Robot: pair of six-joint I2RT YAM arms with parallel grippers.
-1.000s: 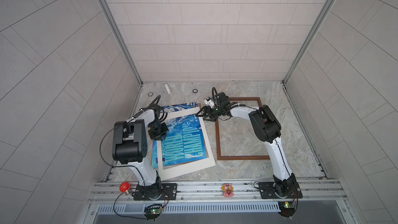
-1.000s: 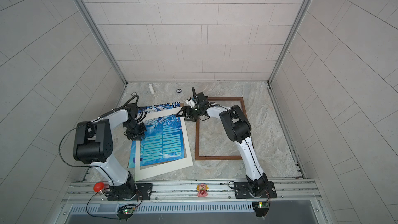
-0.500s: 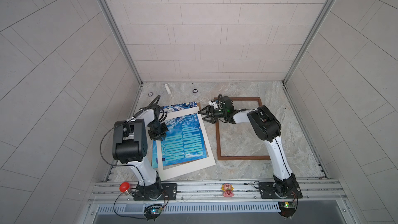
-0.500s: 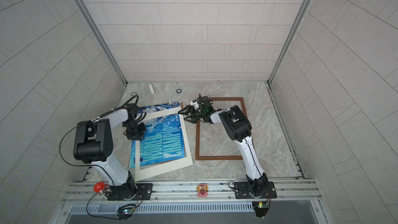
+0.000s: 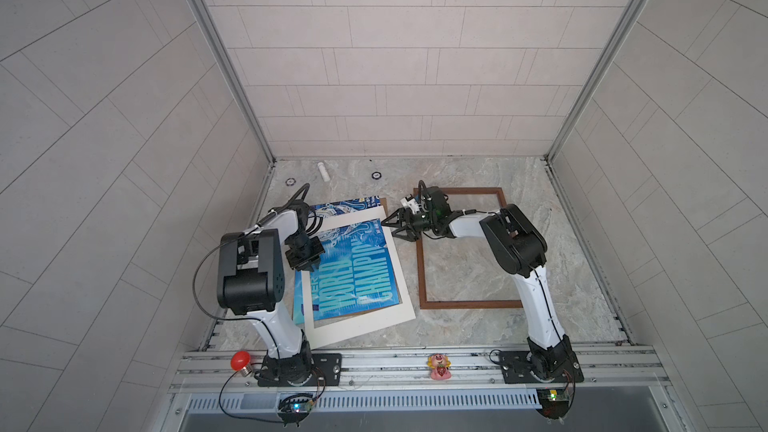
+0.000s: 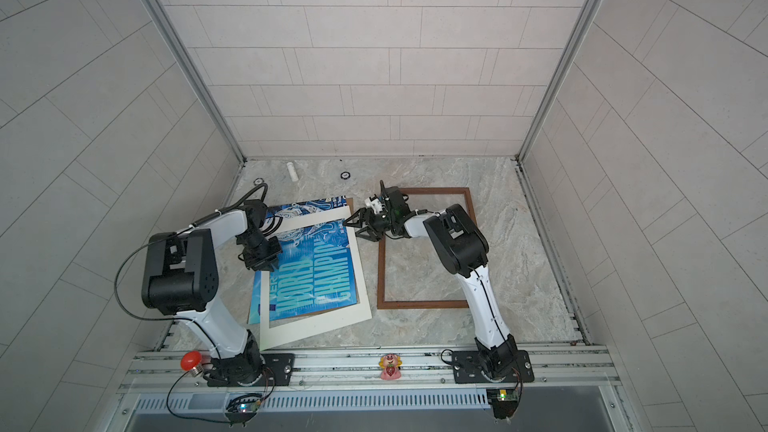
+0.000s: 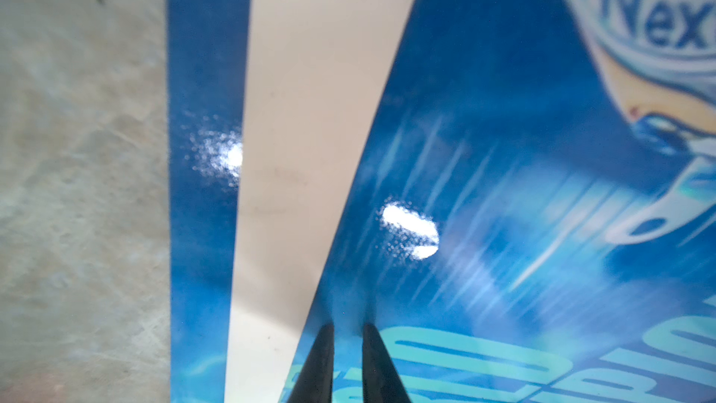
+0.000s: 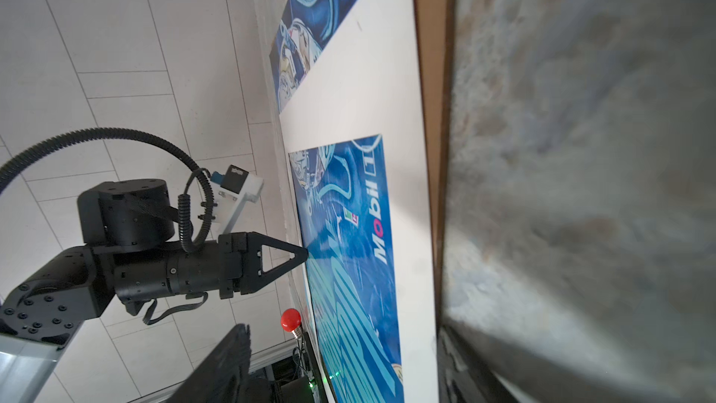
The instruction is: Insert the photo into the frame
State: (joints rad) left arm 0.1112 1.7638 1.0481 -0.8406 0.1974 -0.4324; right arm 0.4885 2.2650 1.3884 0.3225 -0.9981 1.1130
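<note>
The table [image 5: 478, 176] is gray stone with swirls. The frame [image 5: 469, 305] lies flat on it, with bare table inside. Just left of the frame in both top views lies a pile: a brown board [image 5: 383, 201], the blue photo [image 5: 353, 276] and a white mat [image 5: 357, 326] on top. Behind the pile, near the wall, lie a small white tube [image 5: 323, 171], a black ring [image 5: 376, 175] and a second black ring [image 5: 290, 181].

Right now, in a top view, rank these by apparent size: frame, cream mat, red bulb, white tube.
1. Largest: cream mat and frame, which look too alike to rank.
2. red bulb
3. white tube, the smallest.
</note>
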